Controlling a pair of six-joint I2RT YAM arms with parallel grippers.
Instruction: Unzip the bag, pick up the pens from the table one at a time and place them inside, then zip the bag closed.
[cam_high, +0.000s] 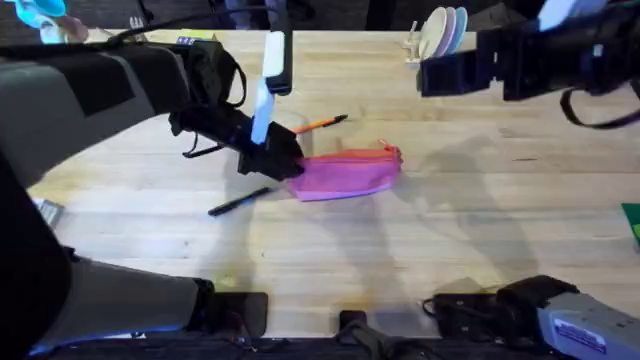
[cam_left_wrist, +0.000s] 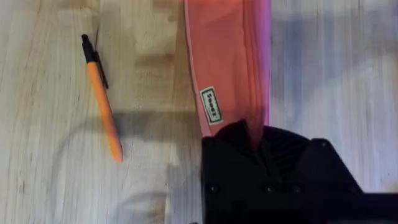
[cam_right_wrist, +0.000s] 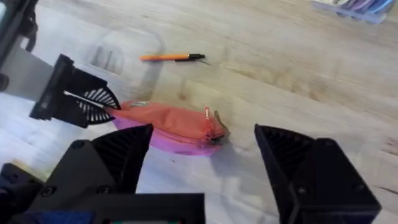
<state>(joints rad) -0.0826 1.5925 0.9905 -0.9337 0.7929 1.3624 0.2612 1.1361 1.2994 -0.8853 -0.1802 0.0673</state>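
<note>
The left gripper (cam_high: 285, 165) is clamped on the pink bag's (cam_high: 350, 172) nine o'clock end at mid-table (cam_high: 480, 230); the right gripper (cam_right_wrist: 202, 162) hangs wide open, holding nothing. The bag carries a small, unreadable white label (cam_left_wrist: 211, 105). Two pens: a dark one (cam_high: 240, 202) at seven o'clock of the bag, an orange one (cam_high: 320, 124) at eleven.

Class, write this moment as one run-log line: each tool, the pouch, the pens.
left tool: shut on pouch end | right tool: open, away from pouch | orange pen, dark pen: on table | zipper: looks closed
</note>
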